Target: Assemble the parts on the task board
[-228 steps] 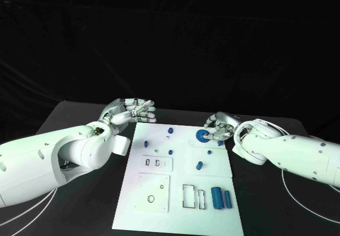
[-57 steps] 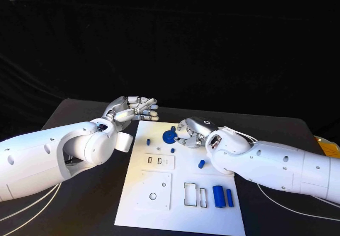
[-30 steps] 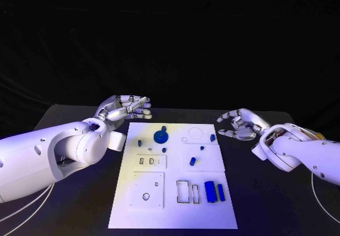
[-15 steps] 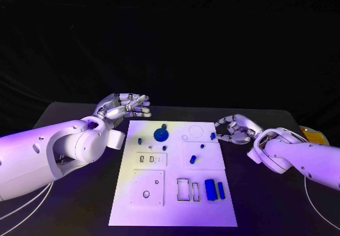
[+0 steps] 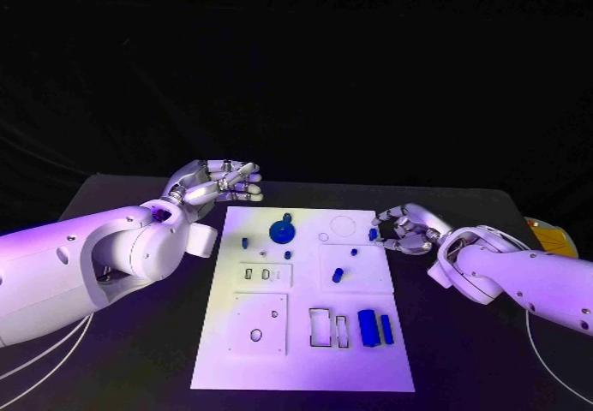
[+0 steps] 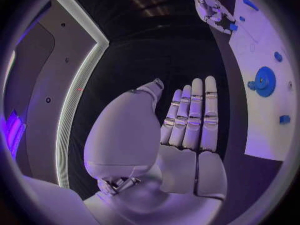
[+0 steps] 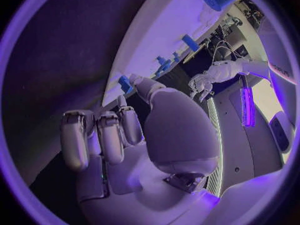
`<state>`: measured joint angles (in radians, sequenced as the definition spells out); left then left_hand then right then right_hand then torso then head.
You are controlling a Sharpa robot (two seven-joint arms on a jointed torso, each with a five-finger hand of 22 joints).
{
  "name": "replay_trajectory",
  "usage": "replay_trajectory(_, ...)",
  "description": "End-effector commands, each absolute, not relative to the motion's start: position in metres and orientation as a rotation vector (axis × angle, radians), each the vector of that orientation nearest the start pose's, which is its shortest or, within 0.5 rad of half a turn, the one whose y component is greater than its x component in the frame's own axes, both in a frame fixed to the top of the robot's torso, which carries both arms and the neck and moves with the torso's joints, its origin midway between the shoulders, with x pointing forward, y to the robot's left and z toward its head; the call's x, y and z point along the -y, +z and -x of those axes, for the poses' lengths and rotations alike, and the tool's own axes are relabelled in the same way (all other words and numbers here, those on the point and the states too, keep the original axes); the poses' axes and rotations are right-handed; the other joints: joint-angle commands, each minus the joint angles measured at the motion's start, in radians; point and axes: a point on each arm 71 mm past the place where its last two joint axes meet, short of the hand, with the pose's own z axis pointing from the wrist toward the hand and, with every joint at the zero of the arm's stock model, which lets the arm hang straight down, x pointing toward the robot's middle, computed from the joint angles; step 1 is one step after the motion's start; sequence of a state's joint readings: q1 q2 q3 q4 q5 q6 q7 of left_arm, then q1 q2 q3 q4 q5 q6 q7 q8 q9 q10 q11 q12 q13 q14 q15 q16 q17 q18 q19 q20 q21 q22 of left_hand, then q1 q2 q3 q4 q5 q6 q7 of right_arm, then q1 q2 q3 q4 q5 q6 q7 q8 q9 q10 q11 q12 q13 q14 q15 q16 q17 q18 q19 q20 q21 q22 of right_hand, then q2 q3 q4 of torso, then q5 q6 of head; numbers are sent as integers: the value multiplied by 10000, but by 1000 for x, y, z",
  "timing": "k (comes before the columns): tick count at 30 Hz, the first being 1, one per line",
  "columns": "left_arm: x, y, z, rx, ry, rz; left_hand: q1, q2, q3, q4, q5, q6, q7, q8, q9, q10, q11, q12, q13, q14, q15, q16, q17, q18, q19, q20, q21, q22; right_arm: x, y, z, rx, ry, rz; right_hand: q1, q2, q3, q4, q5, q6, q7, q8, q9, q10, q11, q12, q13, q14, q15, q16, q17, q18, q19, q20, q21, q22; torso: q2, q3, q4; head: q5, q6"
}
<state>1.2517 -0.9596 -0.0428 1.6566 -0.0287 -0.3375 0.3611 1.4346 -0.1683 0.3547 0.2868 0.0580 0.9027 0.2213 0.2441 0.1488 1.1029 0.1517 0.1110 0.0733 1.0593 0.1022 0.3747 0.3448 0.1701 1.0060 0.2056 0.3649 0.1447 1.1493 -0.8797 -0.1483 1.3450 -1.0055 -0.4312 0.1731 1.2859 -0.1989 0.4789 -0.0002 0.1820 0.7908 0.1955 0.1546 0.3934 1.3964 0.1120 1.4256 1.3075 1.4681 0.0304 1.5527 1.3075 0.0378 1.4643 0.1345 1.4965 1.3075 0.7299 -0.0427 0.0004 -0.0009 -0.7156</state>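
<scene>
At right of centre in the head view my right hand (image 5: 404,229) curls its fingers onto a small blue part (image 5: 372,234) at the task board (image 5: 302,360) edge, perhaps pinching it, and a poor hold could drop it, while my left hand (image 5: 220,181) hovers empty, fingers nearly straight.

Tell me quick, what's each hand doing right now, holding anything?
Left hand: open, holding nothing, off the board's far left corner.
Right hand: fingers reach a small blue part at the board's right edge; grip cannot be told.
</scene>
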Motion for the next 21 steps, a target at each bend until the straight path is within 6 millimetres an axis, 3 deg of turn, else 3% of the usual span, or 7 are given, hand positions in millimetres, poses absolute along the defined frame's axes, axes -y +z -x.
replay_trajectory(1,-226,-145,-471,-14113,-15617,10537,31,69,16,-46,-47,37,-36,33,13,54,26,33,10,-68,-15,45,13,125,-70,-24,34,-9,274,-248,-487,-17118,7802,-2244,29,111,16,-36,53,112,8,65,19,98,-21,54,660,894,60,50,2052,-136,434,72,46,1934,-10,-3,13,-15,-16)
replay_trajectory(6,-226,-145,-471,-14115,-15603,10543,31,69,16,-46,-47,37,-36,33,13,54,26,33,10,-68,-15,45,13,125,-70,-24,34,-9,272,-249,-487,-17074,7802,-2242,-26,204,92,-55,-1,384,-34,187,52,185,-58,128,750,899,32,55,2073,-154,484,55,100,1993,-10,3,3,-16,24)
replay_trajectory(12,-226,-145,-471,-14132,-15574,10562,32,66,15,-46,-47,33,-32,32,12,51,29,29,9,-68,-15,46,17,125,-70,-24,35,-10,271,-249,-488,-17018,7803,-2248,-141,325,257,-83,-223,800,-119,328,62,431,-132,340,1021,912,-29,68,2127,-180,558,3,178,2079,-16,10,1,2,-13)
replay_trajectory(21,-226,-145,-471,-14133,-15546,10576,34,59,14,-44,-47,22,-22,27,9,42,35,21,6,-69,-13,46,23,124,-70,-25,37,-10,270,-249,-488,-16987,7780,-2271,-192,353,303,-82,-264,922,-150,361,58,487,-160,387,1084,917,-53,73,2147,-196,598,-18,222,2124,-12,9,4,28,-61)
